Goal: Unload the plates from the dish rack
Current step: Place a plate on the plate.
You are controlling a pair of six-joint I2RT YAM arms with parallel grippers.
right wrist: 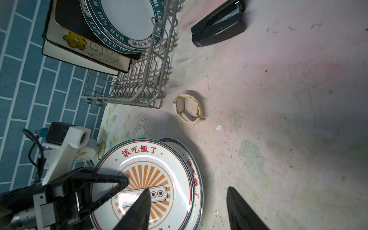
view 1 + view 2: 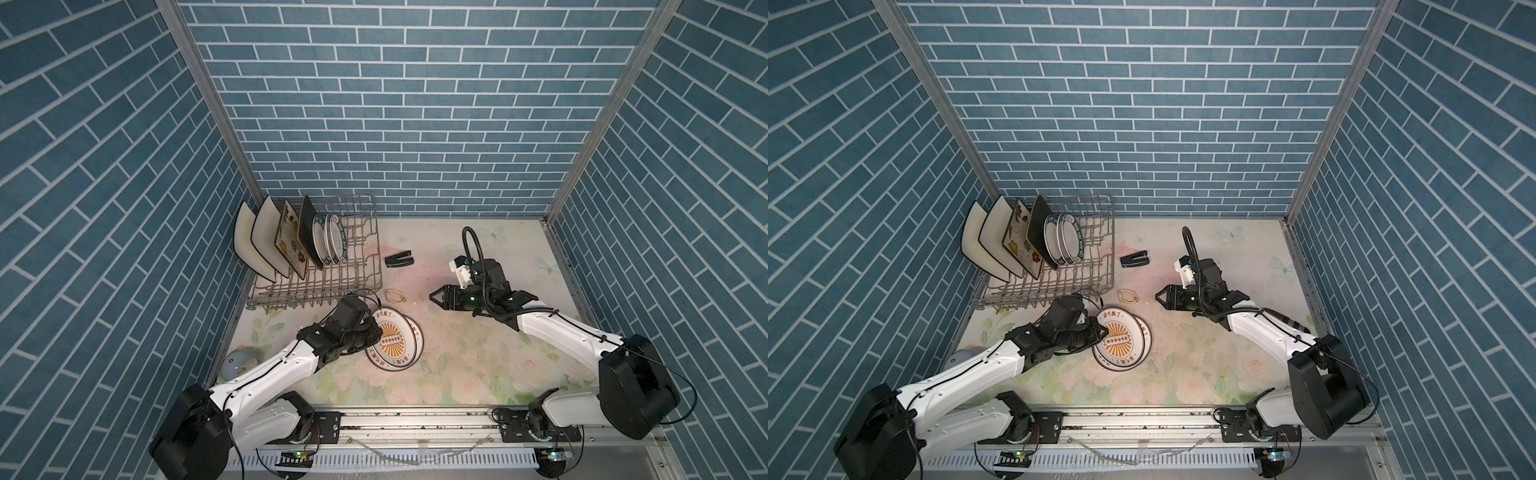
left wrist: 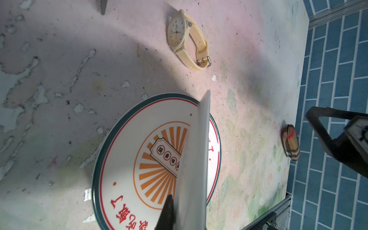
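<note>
The left tool (image 2: 1103, 330) is clamped on the rim of a sunburst plate (image 1: 143, 159), tilted over a second sunburst plate (image 1: 180, 146) lying on the surface (image 2: 457, 365) in front of the dish rack (image 2: 361, 275). The right tool (image 2: 432, 296) hangs empty, jaws apart, near a watch (image 2: 395, 295). Square plates (image 2: 266, 239) and round teal-rimmed plates (image 2: 332, 244) stand on edge in the rack.
</note>
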